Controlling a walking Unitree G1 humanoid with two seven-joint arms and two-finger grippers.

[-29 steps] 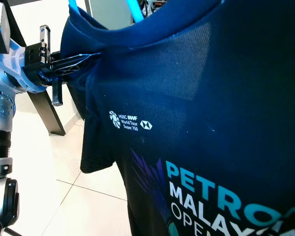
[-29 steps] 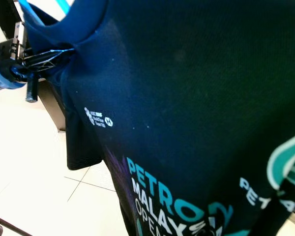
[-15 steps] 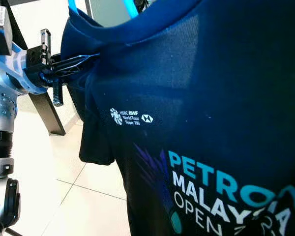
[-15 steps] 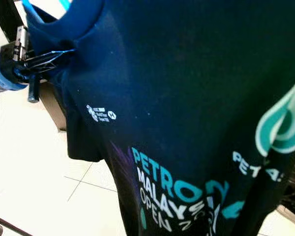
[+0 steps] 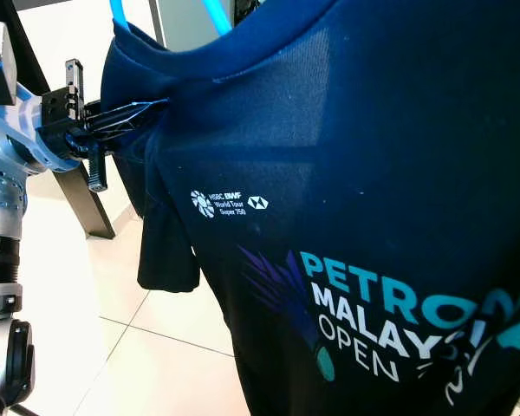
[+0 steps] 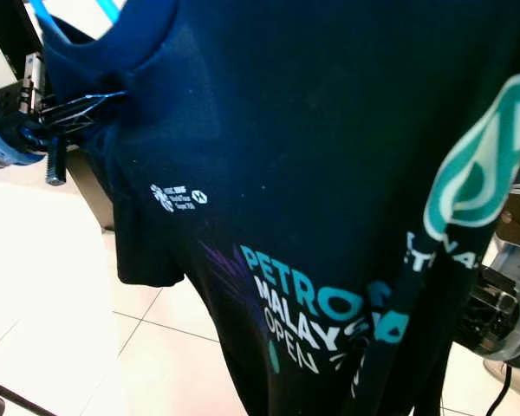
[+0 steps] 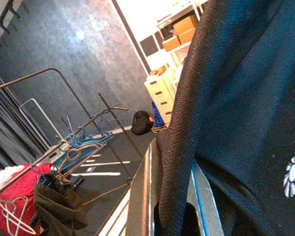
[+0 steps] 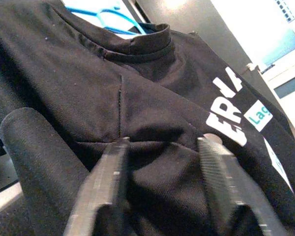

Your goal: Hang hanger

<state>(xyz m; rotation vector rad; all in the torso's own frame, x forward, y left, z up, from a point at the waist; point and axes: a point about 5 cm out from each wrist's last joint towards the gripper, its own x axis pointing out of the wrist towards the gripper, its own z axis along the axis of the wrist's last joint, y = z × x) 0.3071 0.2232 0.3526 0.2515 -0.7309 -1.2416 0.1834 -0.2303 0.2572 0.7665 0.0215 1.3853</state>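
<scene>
Dark navy sports jersey with teal PETRONAS MALAYSIA OPEN print [image 5: 347,191] now swinging round versus moment ago: far side folding forward, teal logo stripe turning into sight. Judging garment mid-carry, not yet on rail.

Light-blue plastic hanger [image 5: 217,16] sitting inside collar, up high, close in front of robot.

Left gripper [image 5: 126,117] raised to shoulder level, arm bent, fingers clamped tight on jersey shoulder seam.

Right gripper [image 8: 162,162] lower, beside far side of the jersey; fingers parted with black fabric lying beyond them, not pinched.

Clothes rack with hangers [image 7: 73,142] standing well apart, across room.

Silver left arm [image 5: 2,186] w/ blue wrist housing, black ribbed joint rings, black-fingered left gripper [image 5: 126,117].
</scene>
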